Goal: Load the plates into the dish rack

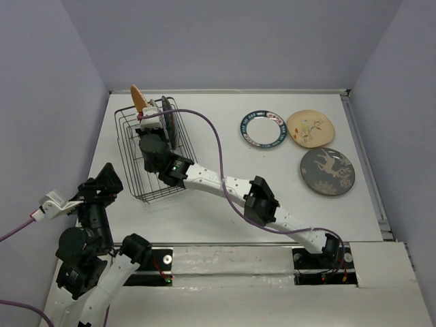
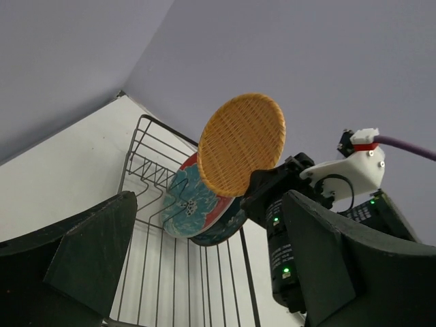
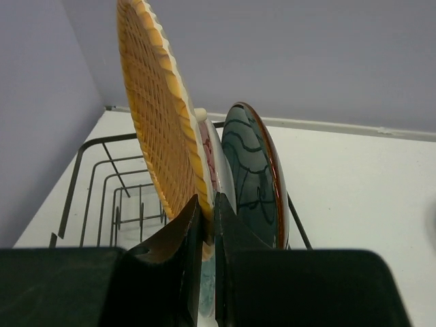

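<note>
Plate (image 1: 138, 97), orange and woven-look, stood on edge above the far end of the dish rack (image 1: 129, 174).
Right jaws were clenched on its lower rim; left jaws hung released at the near left. Pinched so low and leaning, it could pivot or slip, strike the red-and-teal floral plate (image 2: 187, 201) racked just beside it, or miss the prongs. Three plates lay far right on the desk (image 1: 286, 184).
</note>
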`<state>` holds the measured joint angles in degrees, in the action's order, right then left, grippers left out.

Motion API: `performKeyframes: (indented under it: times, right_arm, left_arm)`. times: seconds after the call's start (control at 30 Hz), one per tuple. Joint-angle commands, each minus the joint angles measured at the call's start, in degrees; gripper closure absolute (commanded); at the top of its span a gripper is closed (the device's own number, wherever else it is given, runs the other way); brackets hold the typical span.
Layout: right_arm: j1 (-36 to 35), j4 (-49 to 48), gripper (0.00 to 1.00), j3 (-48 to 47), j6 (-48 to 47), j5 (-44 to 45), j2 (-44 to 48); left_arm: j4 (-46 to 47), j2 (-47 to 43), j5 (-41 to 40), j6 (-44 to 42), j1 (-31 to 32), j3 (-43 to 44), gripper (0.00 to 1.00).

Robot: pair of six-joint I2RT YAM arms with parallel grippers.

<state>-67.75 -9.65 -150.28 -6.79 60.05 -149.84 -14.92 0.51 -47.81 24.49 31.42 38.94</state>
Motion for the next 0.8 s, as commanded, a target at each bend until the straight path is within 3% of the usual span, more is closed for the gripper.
performKeyframes:
  times: [0.0,0.5,0.77]
  right_arm:
    - [-0.11,-10.21,0.93,-1.78,-2.8,3.14,-0.36]
    - [0.95,-11.01,0.93,-0.19,-0.25,6.04,-6.16]
    - [0.95,-4.95,0.93,-0.1,6.33,3.5,-7.05]
  left_arm:
    - [3.93,-6.49,-1.23,-0.58,0.31,-0.44,0.01]
    - [3.93,-4.65,-0.97,-0.85,-0.31,-0.44,0.01]
    - [4.11,-3.68,-0.53,-1.02,-0.74,-0.62,0.01]
